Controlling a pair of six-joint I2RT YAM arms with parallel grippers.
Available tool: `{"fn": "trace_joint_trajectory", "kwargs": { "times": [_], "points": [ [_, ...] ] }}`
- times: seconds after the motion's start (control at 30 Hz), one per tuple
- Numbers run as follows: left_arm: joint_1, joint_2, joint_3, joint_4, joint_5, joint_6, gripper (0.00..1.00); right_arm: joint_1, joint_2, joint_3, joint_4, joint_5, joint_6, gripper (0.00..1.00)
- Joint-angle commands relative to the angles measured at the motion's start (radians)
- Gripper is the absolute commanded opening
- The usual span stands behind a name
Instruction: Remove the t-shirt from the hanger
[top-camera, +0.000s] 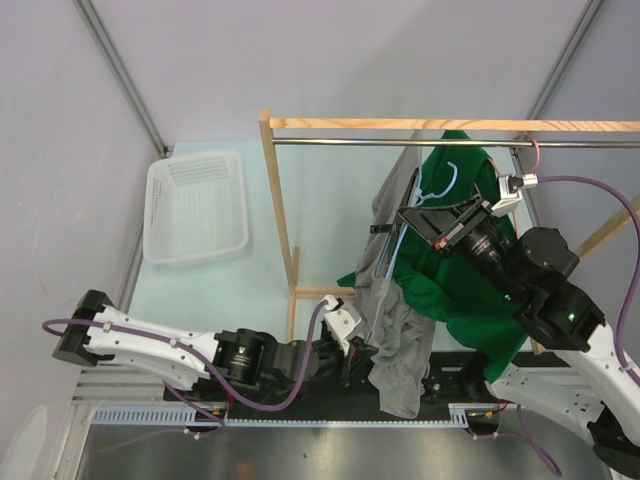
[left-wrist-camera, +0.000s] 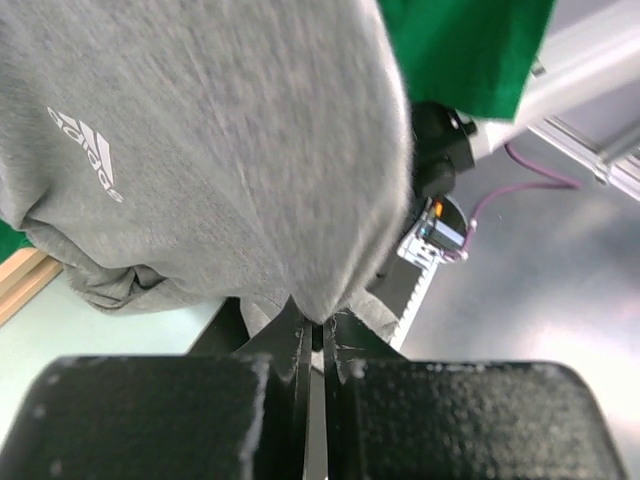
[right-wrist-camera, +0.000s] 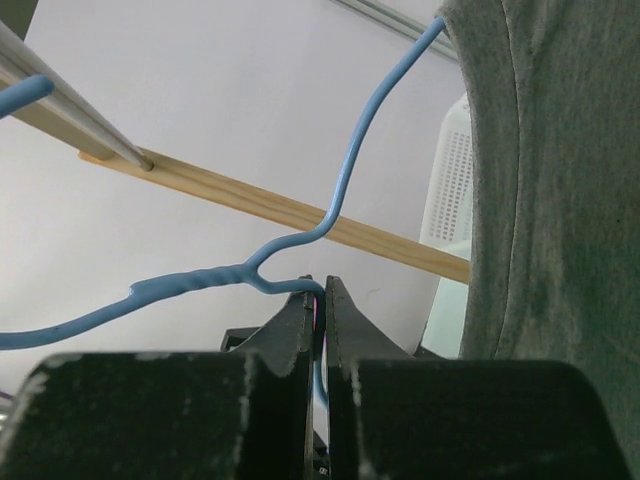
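Behind the grey t-shirt (right-wrist-camera: 550, 200), part of the blue hanger (right-wrist-camera: 215, 275)

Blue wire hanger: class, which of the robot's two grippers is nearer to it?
Right. The right gripper is clamped on the blue wire hanger, close to its twisted neck; the left gripper is lower down, pinching a fold of the grey t-shirt.

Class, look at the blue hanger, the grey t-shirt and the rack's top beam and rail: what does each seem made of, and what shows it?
Blue hanger: thin wire, probably metal under smooth blue coating; it holds tight bends.
Grey t-shirt: soft heathered knit, perhaps cotton blend; it drapes and folds.
Top beam: pale unpainted wood, matt.
Rail: likely metal, from its grey sheen.
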Motion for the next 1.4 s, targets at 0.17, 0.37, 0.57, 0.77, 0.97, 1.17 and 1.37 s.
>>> {"fn": "trace_joint_trajectory", "kwargs": {
  "times": [0.17, 0.37, 0.57, 0.77, 0.97, 1.17, 1.37],
  "points": [
    [-0.018, -0.164, -0.13, 0.04, 0.106, 0.097, 0.0, 0.004, -0.006, 0.015, 0.034, 0.223, 0.053, 0.0],
    [-0.018, -0.25, -0.236, 0.045, 0.125, 0.081, 0.0, 0.006, -0.015, -0.012, 0.078, 0.299, 0.067, 0.0],
    [-0.016, -0.233, -0.287, 0.006, 0.11, 0.008, 0.0, 0.009, -0.017, -0.027, 0.127, 0.332, 0.075, 0.0],
    [-0.018, -0.184, -0.342, 0.022, 0.093, -0.084, 0.0, 0.007, -0.029, -0.027, 0.15, 0.359, 0.081, 0.0],
    [-0.016, -0.126, -0.374, -0.004, 0.041, -0.164, 0.0, 0.009, -0.046, -0.033, 0.152, 0.359, 0.096, 0.0],
    [0.022, -0.069, -0.348, -0.062, -0.003, -0.221, 0.0, 0.009, -0.046, -0.029, 0.132, 0.306, 0.133, 0.0],
    [0.163, -0.06, -0.232, -0.072, 0.069, -0.137, 0.0, 0.011, -0.035, -0.006, -0.014, 0.079, 0.168, 0.0]
  ]
}}
